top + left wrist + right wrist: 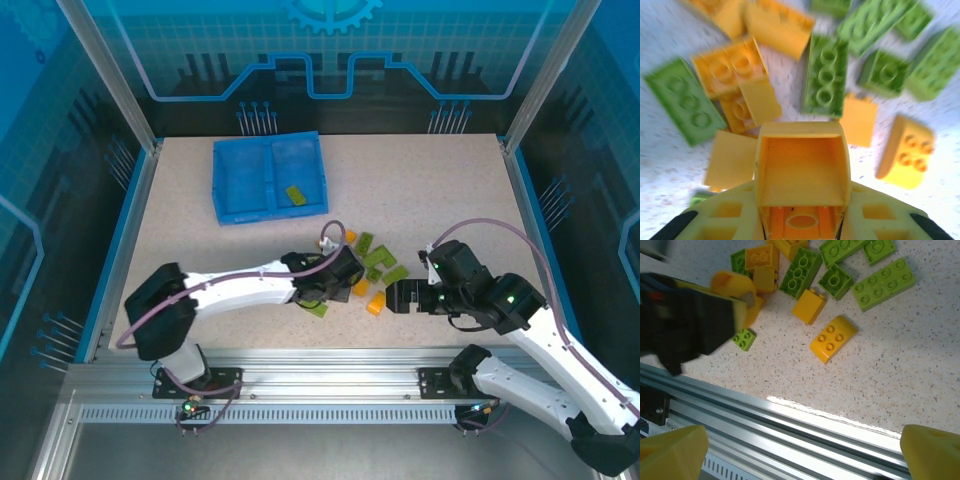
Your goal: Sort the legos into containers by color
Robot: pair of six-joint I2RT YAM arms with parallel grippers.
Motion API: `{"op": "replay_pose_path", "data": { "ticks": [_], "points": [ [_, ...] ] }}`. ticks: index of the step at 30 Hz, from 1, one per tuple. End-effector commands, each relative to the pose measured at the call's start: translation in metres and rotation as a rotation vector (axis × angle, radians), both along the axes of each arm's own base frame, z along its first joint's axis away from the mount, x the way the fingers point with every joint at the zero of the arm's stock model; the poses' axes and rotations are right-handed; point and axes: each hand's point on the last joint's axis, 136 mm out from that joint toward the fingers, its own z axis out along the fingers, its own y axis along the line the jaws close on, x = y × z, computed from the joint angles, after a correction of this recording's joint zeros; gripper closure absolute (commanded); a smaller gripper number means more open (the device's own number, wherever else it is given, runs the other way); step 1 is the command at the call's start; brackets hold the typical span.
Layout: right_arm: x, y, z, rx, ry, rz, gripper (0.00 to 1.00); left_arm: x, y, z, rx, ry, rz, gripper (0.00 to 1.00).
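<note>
Nearest of all, well on the near side of the tray point(268, 217): an aluminium rail point(330, 385) along the table edge, with both arm bases bolted to it.

Just beyond that, far short of the tray and off past its right-hand side: the right gripper point(393, 297), pointing toward the pile. Fingers point(670, 452) spread wide in the wrist view, gripping nothing. Ahead of them, an orange four-stud brick point(833, 338) lying alone on the speckled table point(450, 190), apart from its neighbours.

About level with that, in front of the tray's near right corner: the left gripper point(330, 288), clamped tight on an orange lego point(802, 165). Hollow underside turned to the wrist camera, pinched between the two pads point(720, 217). Lifted clear of the table.

Around and just beyond both grippers, between them and the tray: the loose legos point(372, 262), orange and light green mixed, some touching. Several orange ones heaped on each other in the left wrist view. One small green brick point(318, 309) on the near side of the left gripper, farthest from the tray.

Farthest back, the tray itself: translucent blue, split by a central divider point(272, 175). In its right compartment point(305, 165), close to the front wall, a single green lego point(295, 194) lying flat.
</note>
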Motion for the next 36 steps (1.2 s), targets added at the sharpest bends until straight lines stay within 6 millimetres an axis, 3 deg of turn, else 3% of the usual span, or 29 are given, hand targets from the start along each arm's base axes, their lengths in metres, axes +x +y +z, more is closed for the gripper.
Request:
{"op": "replay_pose_path", "data": {
  "ticks": [1, 5, 8, 12, 16, 22, 27, 32, 36],
  "points": [
    [0.005, 0.001, 0.018, 0.042, -0.036, -0.027, 0.0, 0.036, 0.038, 0.072, 0.011, -0.173, 0.075, 0.72],
    [0.01, 0.003, 0.023, 0.052, -0.052, -0.035, 0.0, 0.087, 0.102, 0.117, 0.053, -0.294, 0.196, 0.71],
    [0.011, 0.005, 0.024, 0.061, -0.054, -0.037, 0.0, 0.128, 0.16, 0.131, 0.082, -0.327, 0.327, 0.71],
    [0.012, 0.005, 0.025, 0.068, -0.054, -0.045, 0.0, 0.178, 0.215, 0.12, 0.098, -0.304, 0.454, 0.72],
    [0.012, 0.007, 0.027, 0.073, -0.049, -0.045, 0.0, 0.221, 0.243, 0.08, 0.099, -0.191, 0.516, 0.72],
    [0.01, 0.005, 0.031, 0.083, -0.05, -0.053, 0.0, 0.267, 0.265, 0.018, 0.028, -0.024, 0.575, 0.72],
    [0.006, 0.004, 0.034, 0.101, -0.048, -0.063, 0.0, 0.286, 0.275, -0.028, 0.017, 0.08, 0.604, 0.7],
    [0.005, 0.002, 0.038, 0.111, -0.055, -0.075, 0.0, 0.292, 0.272, -0.037, 0.009, 0.09, 0.591, 0.45],
    [0.007, 0.002, 0.04, 0.11, -0.061, -0.08, 0.0, 0.291, 0.27, -0.021, -0.015, 0.063, 0.583, 0.4]
  ]
}}
